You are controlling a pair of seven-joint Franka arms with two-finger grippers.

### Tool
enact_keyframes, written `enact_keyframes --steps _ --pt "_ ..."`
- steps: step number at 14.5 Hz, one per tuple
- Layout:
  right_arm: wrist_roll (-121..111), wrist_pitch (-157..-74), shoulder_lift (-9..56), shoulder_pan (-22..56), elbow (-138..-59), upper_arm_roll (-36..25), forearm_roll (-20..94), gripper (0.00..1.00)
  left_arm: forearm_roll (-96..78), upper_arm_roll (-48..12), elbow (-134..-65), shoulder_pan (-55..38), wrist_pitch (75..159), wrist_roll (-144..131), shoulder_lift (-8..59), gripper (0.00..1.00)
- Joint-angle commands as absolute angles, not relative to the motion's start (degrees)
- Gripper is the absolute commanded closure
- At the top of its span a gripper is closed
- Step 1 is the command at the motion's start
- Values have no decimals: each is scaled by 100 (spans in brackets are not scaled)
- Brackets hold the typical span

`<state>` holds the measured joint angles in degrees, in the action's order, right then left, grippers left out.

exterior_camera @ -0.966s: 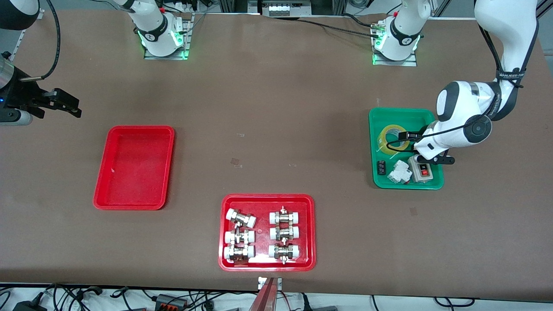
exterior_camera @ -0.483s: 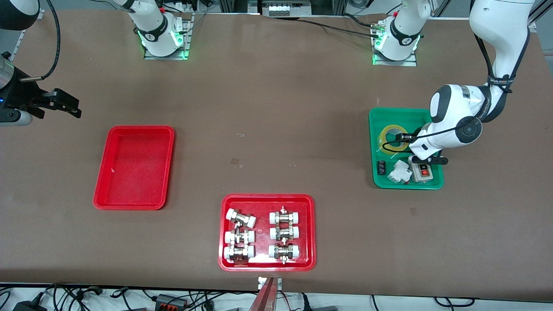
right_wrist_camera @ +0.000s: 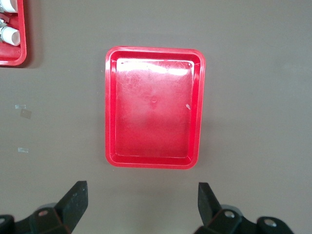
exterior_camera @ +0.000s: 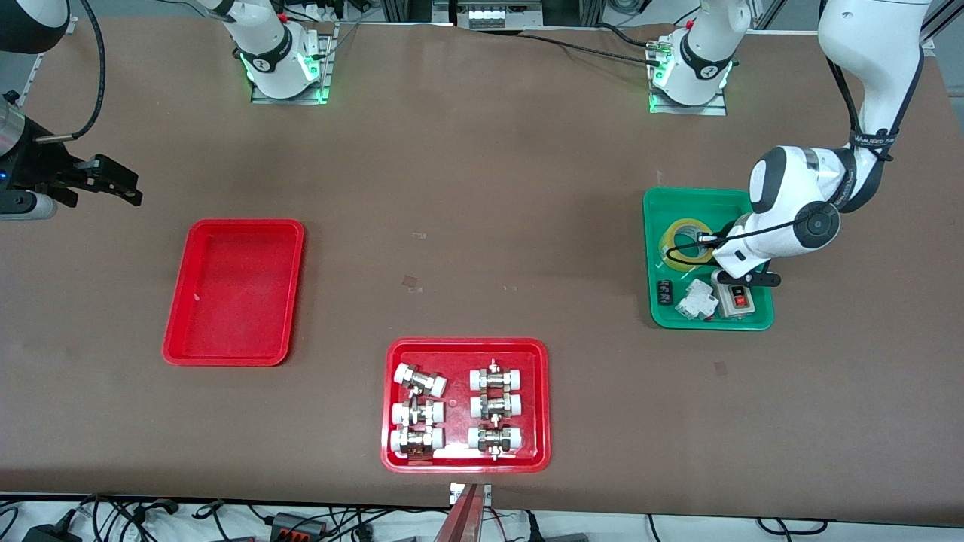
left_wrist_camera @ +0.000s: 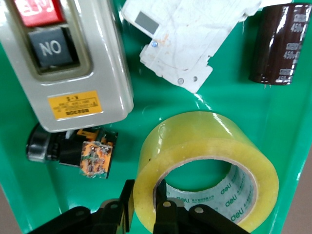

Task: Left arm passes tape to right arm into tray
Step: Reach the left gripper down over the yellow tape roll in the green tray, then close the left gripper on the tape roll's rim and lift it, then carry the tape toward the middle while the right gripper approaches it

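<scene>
The tape is a yellowish roll in the green tray at the left arm's end of the table. My left gripper is down in that tray. In the left wrist view it is shut on the wall of the tape, one finger in the hole and one outside. The tape still rests on the green tray's floor. The red tray lies empty at the right arm's end. My right gripper waits open above the table beside the tray, which shows in the right wrist view ahead of the open gripper.
The green tray also holds a grey switch box, a white breaker and a black capacitor, all nearer to the camera than the tape. A second red tray with white-capped metal fittings lies near the front edge.
The left arm has swung slightly toward the table's middle and lowered its gripper onto the tape's wall. The right arm has not moved.
</scene>
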<state>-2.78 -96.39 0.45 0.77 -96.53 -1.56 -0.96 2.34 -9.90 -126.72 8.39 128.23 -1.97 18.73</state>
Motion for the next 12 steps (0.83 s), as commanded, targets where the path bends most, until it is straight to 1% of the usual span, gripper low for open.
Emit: enact_keyframes --steps 1,3,4,5,7,8,10,11,12 --pt "-343 -9571 105 26 -9527 -132 -70 0 211 -1063 -12482 809 12106 -167 1258 99" --pt "-290 -9589 97 44 -9519 -123 -88 0 167 -1457 -11843 852 11149 -184 1064 99" --pt "-281 -9571 88 53 -9519 -123 -62 0 123 -1520 -11421 835 10744 -211 1055 99" --pt "-290 -9563 105 53 -9519 -114 -62 0 -242 -1581 -10973 835 10418 -202 1002 99" --pt "-290 -9606 166 44 -9519 -114 -61 0 -937 -1678 -10173 809 10030 -185 993 99" --pt "-290 -9598 237 61 -9519 -114 -70 0 -1027 -1818 -9838 782 10011 -167 984 99" --pt "-316 -9563 412 149 -9510 -105 -70 0 -1237 -2353 -9250 826 10203 -228 966 99" --pt "-308 -9519 448 245 -9536 -105 -70 0 -1613 -2373 -9072 765 10213 -324 1089 99" --pt "-290 -9371 500 333 -9536 -105 -70 0 -1852 -2382 -9079 765 10222 -456 1212 100"
